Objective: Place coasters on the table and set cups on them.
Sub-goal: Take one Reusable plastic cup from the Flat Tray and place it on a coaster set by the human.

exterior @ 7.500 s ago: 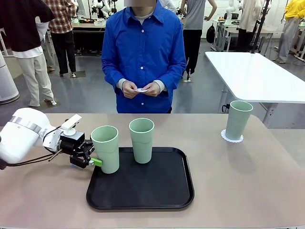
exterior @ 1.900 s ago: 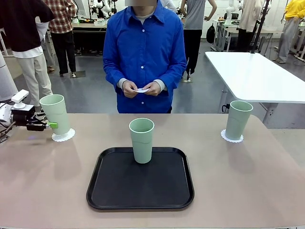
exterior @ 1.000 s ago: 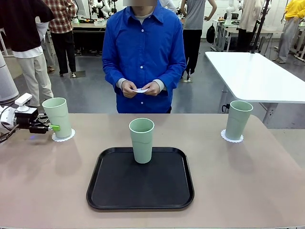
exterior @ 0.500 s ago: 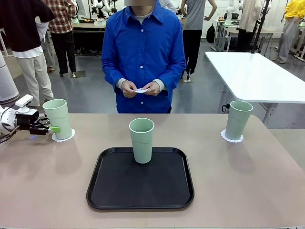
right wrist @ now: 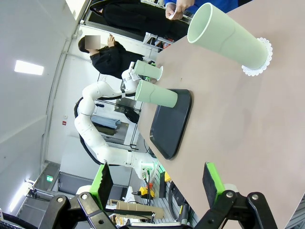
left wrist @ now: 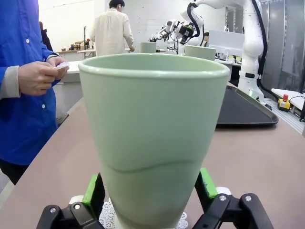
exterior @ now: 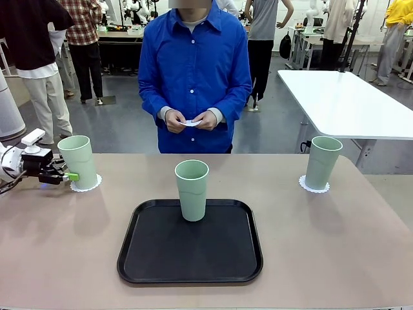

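Note:
Three pale green cups stand upright. The left cup (exterior: 79, 161) rests on a white lacy coaster (exterior: 87, 185) on the beige table (exterior: 322, 245). My left gripper (exterior: 68, 174) is open around it; in the left wrist view the cup (left wrist: 155, 138) stands between the green pads (left wrist: 94, 192) with a slim gap on each side. The middle cup (exterior: 192, 190) stands in the black tray (exterior: 193, 258). The right cup (exterior: 321, 161) sits on its coaster (exterior: 314, 187). The person's hands hold a white coaster (exterior: 191, 121). My right gripper (right wrist: 157, 179) is open and holds nothing, well back from the right cup (right wrist: 228, 36).
The person in a blue shirt (exterior: 193, 71) stands at the far side of the table. A white table (exterior: 348, 103) lies beyond the right corner. Other people stand farther back in the room.
My left gripper has opened and let go of the left cup, which now stands on its coaster. The other cups, the tray and the person's hands have not moved.

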Robot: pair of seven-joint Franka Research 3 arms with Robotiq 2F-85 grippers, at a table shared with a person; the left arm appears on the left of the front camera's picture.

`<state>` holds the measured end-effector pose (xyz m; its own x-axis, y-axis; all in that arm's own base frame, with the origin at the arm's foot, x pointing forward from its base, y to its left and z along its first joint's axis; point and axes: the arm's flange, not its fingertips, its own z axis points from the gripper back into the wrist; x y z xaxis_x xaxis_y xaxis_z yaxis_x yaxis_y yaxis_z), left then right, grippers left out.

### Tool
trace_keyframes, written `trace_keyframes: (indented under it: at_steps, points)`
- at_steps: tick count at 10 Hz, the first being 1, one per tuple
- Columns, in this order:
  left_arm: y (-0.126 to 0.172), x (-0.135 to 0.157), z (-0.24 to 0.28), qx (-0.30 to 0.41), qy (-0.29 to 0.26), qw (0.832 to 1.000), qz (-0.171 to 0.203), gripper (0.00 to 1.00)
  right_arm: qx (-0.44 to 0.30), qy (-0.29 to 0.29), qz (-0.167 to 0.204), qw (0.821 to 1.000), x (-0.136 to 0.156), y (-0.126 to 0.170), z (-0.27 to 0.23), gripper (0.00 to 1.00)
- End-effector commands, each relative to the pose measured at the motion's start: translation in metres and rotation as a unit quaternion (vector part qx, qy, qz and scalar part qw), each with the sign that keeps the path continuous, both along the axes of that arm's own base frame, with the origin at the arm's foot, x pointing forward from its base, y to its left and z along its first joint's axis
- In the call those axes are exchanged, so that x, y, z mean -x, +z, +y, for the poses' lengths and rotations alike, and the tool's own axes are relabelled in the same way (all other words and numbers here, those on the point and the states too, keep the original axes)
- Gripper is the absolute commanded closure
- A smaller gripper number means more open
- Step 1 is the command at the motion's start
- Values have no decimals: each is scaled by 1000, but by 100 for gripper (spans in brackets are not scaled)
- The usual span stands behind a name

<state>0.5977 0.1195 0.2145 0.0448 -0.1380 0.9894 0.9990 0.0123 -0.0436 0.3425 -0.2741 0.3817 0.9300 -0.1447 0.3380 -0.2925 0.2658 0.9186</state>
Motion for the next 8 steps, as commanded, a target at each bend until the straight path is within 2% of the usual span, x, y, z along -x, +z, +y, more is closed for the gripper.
trace_keyframes:
  at_steps: [1,8]
  points:
    - [2,-5,4,-4,-17,1000,5,0,1,0,-1,1000,1,1,0,0]
    - [-2,-9,8,-6,-13,1000,7,0,1,0,-1,1000,1,1,0,0]
